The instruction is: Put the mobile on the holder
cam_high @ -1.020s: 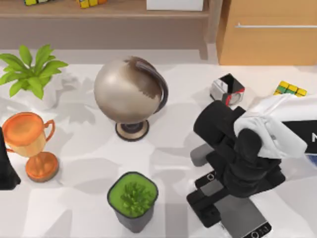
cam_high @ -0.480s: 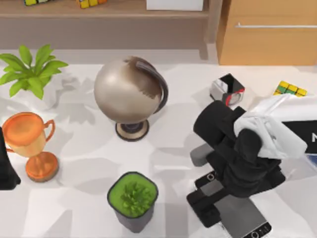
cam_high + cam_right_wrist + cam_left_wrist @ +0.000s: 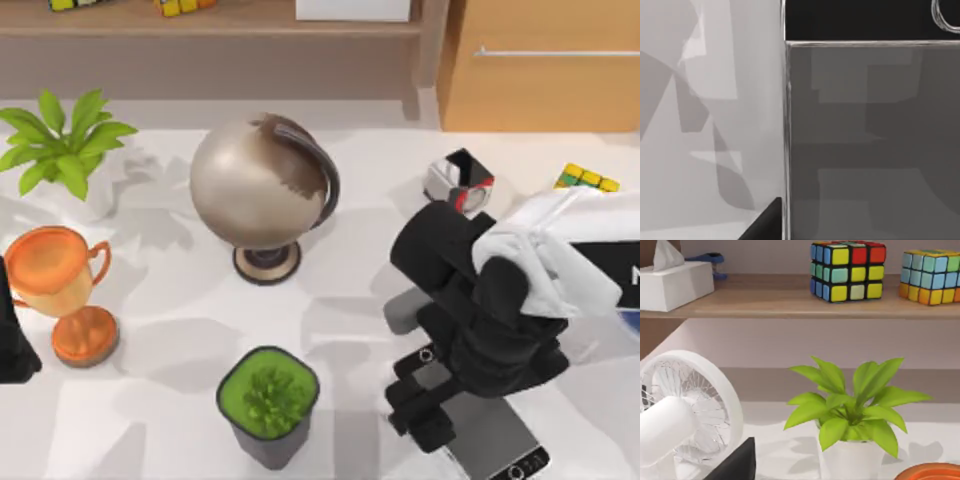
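top view: mobile (image 3: pixel 497 446) lies under right gripper (image 3: pixel 432 392) jaws.

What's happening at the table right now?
The right arm is bent low over the mobile, which lies flat on the table near the top view's lower right; its right gripper sits at the phone's edge. The phone is not on any holder yet. The left arm is parked at the left edge.

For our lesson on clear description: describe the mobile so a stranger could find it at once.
Start at the big beige globe mid-table, then go to the table's front right corner, under the black right arm. The flat grey-screened mobile with black end bezels and a silver rim lies there, the flattest thing among upright pots, the globe and a trophy.
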